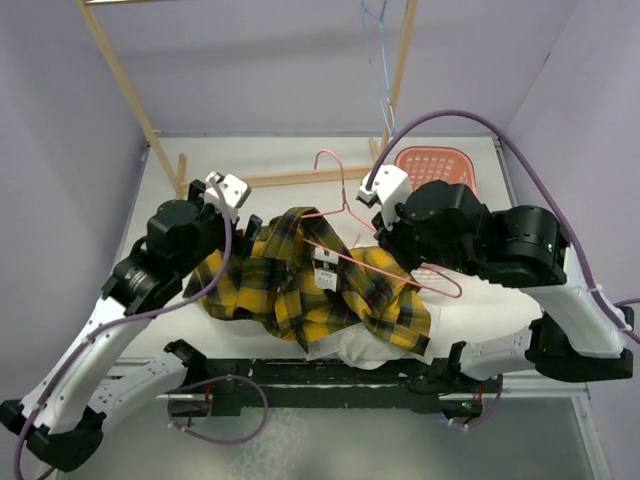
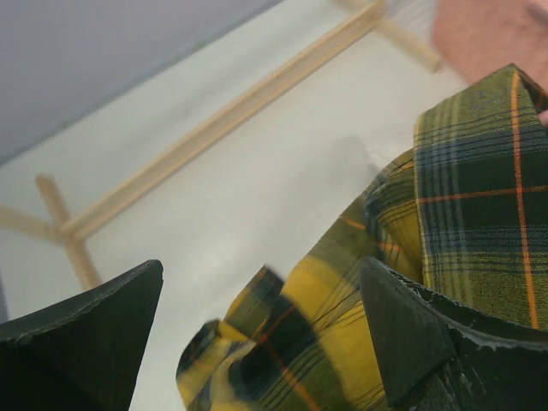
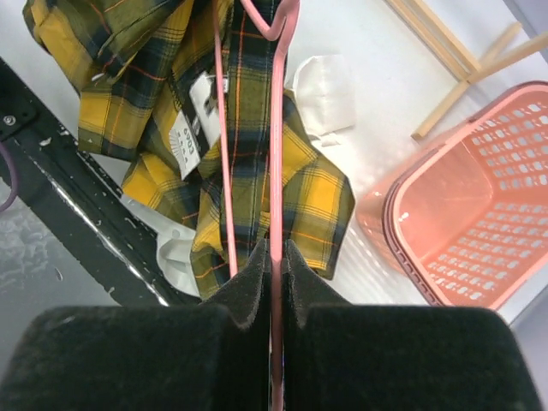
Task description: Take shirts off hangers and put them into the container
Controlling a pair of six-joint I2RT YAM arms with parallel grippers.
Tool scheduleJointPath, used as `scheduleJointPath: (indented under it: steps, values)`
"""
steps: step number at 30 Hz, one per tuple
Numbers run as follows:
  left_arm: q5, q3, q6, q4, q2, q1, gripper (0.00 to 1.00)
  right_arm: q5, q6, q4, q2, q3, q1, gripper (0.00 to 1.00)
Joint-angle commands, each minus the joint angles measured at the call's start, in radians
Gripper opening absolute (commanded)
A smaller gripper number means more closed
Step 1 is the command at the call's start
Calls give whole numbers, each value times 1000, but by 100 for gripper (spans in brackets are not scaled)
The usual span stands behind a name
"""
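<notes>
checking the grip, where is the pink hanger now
Right wrist view, centre: the pink hanger lies over the plaid shirt, one wire pinched in the right gripper.

No writing can be made out. The plaid shirt (image 3: 248, 128) carries a white tag (image 3: 203, 96) with dark marks and a second tag (image 3: 182, 141) just beside it with fine print. Both are too small and blurred to read, from the wrist or from above.

Left end effector (image 2: 257, 330) wide, right (image 3: 276, 257) pinched
</notes>
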Motion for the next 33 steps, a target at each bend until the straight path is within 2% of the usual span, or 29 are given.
scheduleJointPath:
  steps: [1,3,6,11,12,14,17,18,20,23,25,29,31,33]
  values:
    - [-361,65,-166,-69,72,1,99,111,28,-87,-25,167,-1,0]
    - [-414,73,-243,-72,80,2,99,115,27,-92,-27,231,-2,0]
    - [-395,69,-316,-64,48,1,99,116,20,-94,-22,308,-1,0]
    - [-130,10,-291,-5,-111,2,99,206,7,4,-33,312,-1,0]
    - [-89,-10,-288,13,-155,2,92,239,-3,38,-36,296,-2,0]
    - [-79,-48,-299,47,-239,2,63,276,-16,78,-27,294,-1,0]
    - [-155,-59,-302,33,-306,2,21,218,-24,119,-16,319,-2,0]
    - [-178,-45,-297,8,-305,1,10,224,-28,144,-17,317,-2,0]
    - [-191,-20,-290,-37,-285,1,0,237,-36,181,-16,302,-1,0]
    - [-162,6,-293,-82,-221,1,0,301,-103,314,0,229,-1,0]
    - [-141,32,-296,-117,-173,1,4,367,-161,398,47,229,-1,0]
    - [-122,83,-279,-166,-115,1,29,456,-287,538,182,310,-26,0]
    - [-119,89,-273,-160,-121,2,42,407,-288,551,259,389,-96,0]
    - [-108,84,-265,-142,-137,2,53,270,-226,505,353,491,-217,0]
